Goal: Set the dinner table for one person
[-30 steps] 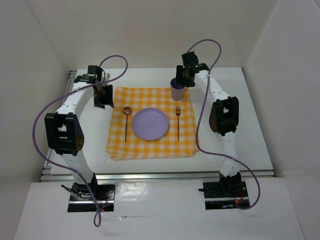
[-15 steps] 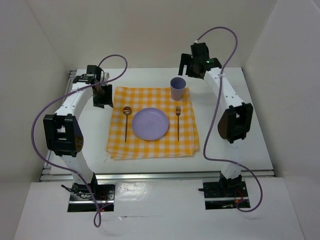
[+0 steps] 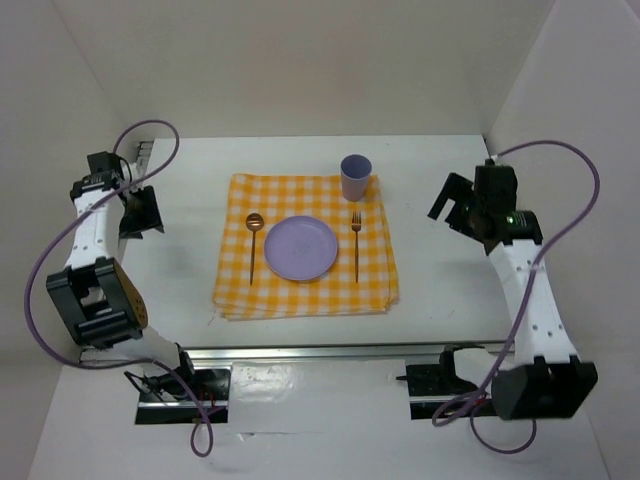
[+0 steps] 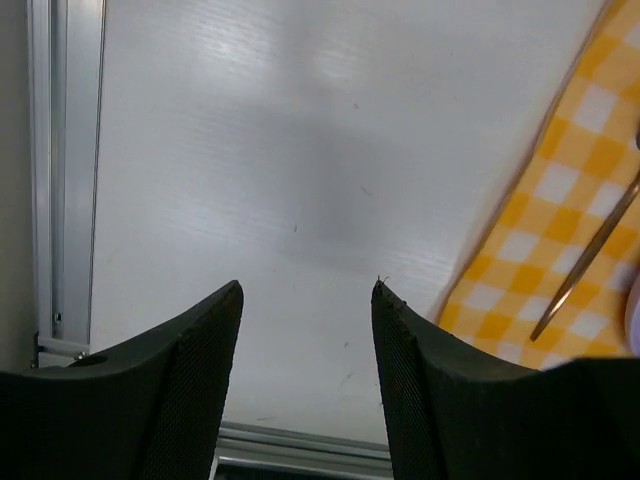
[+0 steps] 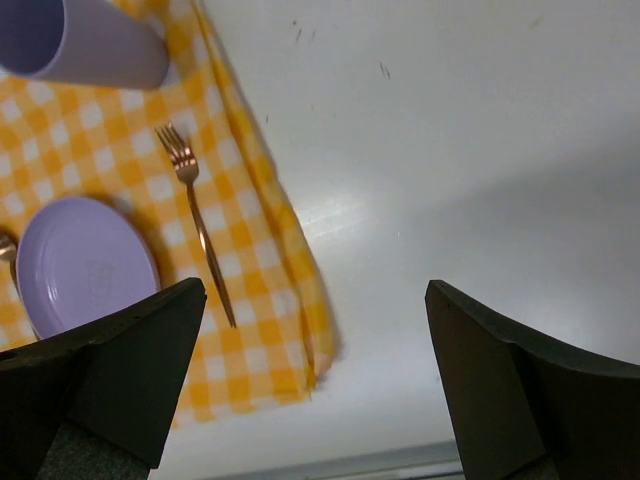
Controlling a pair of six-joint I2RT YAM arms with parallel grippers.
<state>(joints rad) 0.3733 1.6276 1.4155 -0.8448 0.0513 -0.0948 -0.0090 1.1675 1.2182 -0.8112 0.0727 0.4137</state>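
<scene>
The large flat white rectangular tabletop (image 3: 440,290), walled in white, is seen beneath both arms, with a yellow-and-white checked cloth (image 3: 300,295) laid at its middle. The left fingers (image 4: 190,370) and right fingers (image 5: 120,370) are held apart, empty, seemingly clear of the surface.

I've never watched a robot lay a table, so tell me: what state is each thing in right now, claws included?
Checked cloth: spread flat on the dinner table.
Purple plate: right side up, empty, mid-cloth.
Purple cup: upright, at the cloth's far right corner.
Fork: lying flat, right of the plate.
Spoon: lying flat, left of the plate.
Left gripper: open, holding nothing.
Right gripper: open, holding nothing.
</scene>
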